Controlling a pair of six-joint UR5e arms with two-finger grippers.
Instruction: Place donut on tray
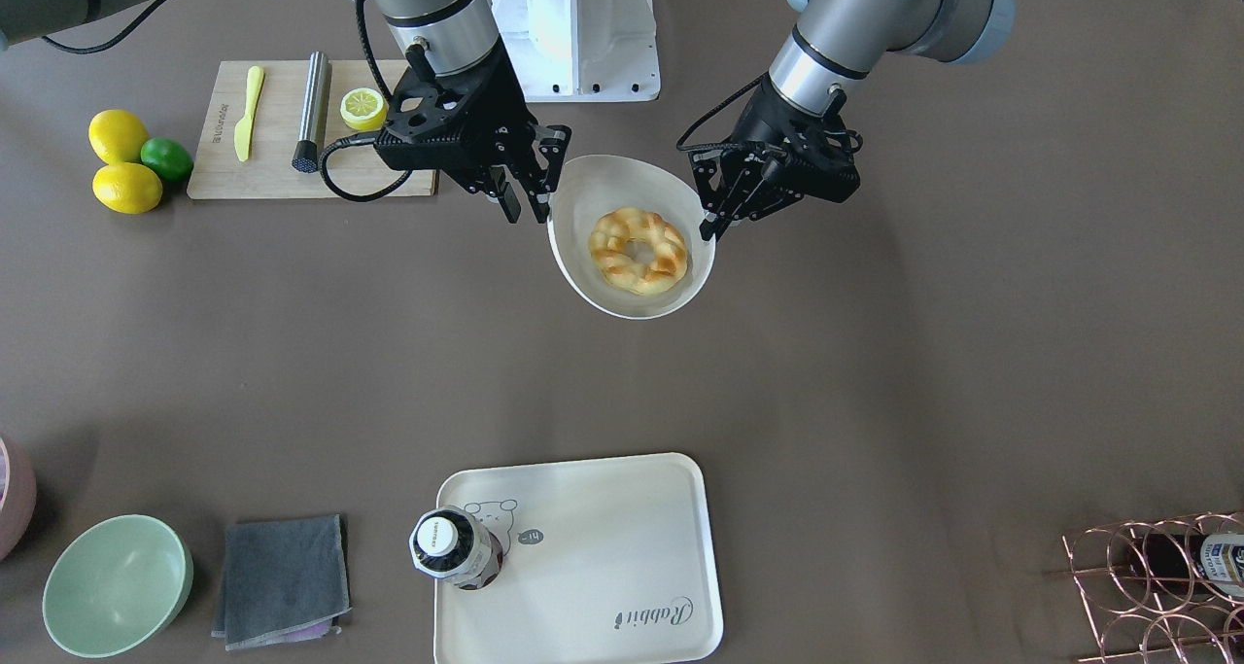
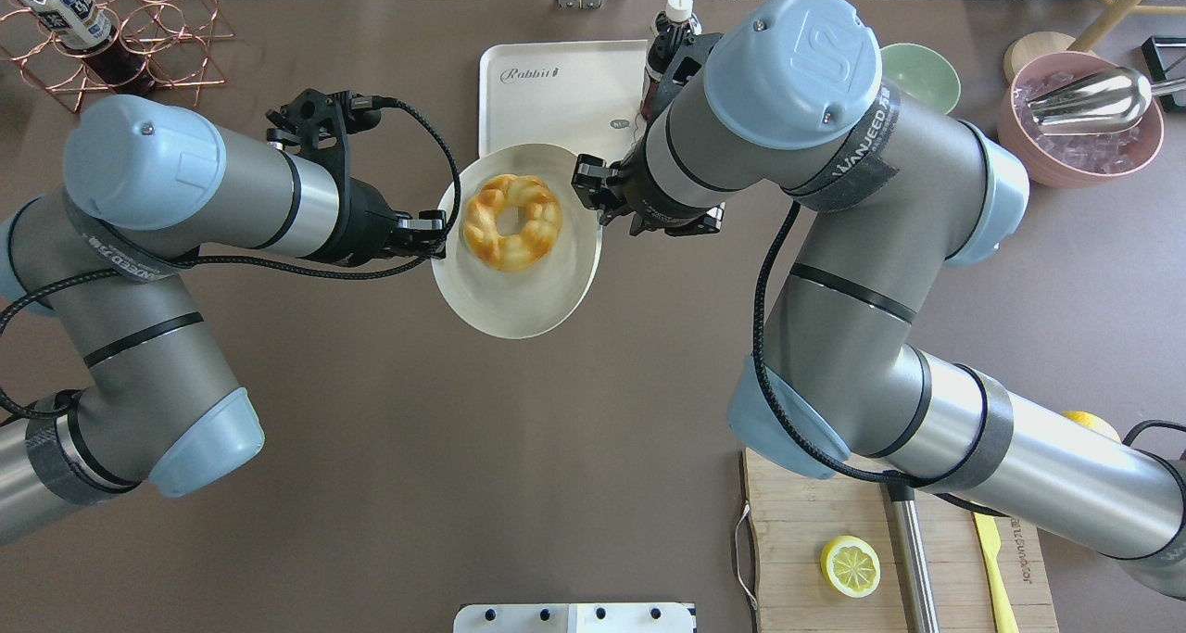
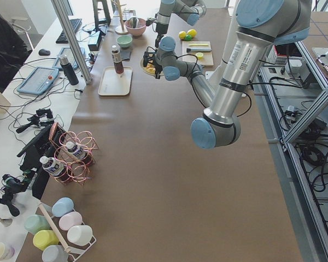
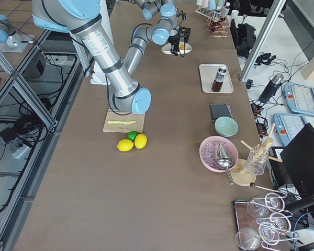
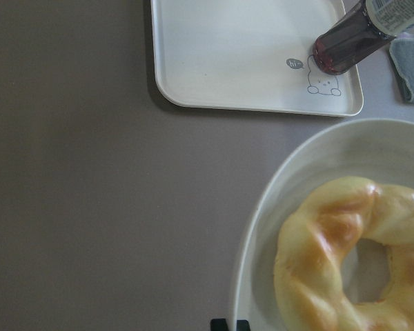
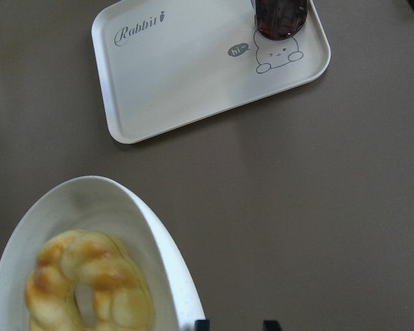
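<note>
Cream-white tray (image 1: 622,508) lies well apart from the arms, a bottle (image 1: 452,547) standing in one corner (no pastry on it yet); the round white plate (image 1: 583,188) hangs tilted above the table; the donut (image 1: 639,250) rests in it; the left gripper (image 1: 712,225) pinches the plate's rim; the right gripper (image 1: 527,205) stands parted beside the opposite rim; the transfer to the tray remains.

This is a robotics lab. The left arm (image 3: 238,65) and right arm (image 4: 107,57) stand at a long brown counter (image 3: 153,180), with an aluminium post (image 3: 72,39) at its edge and cables (image 3: 311,155) trailing on the floor. Beside the counter runs a white desk (image 3: 11,136) carrying a teach pendant (image 4: 302,99), a monitor (image 4: 309,157) and a mouse (image 3: 44,52), with a person in black (image 3: 3,43) at its end.
</note>
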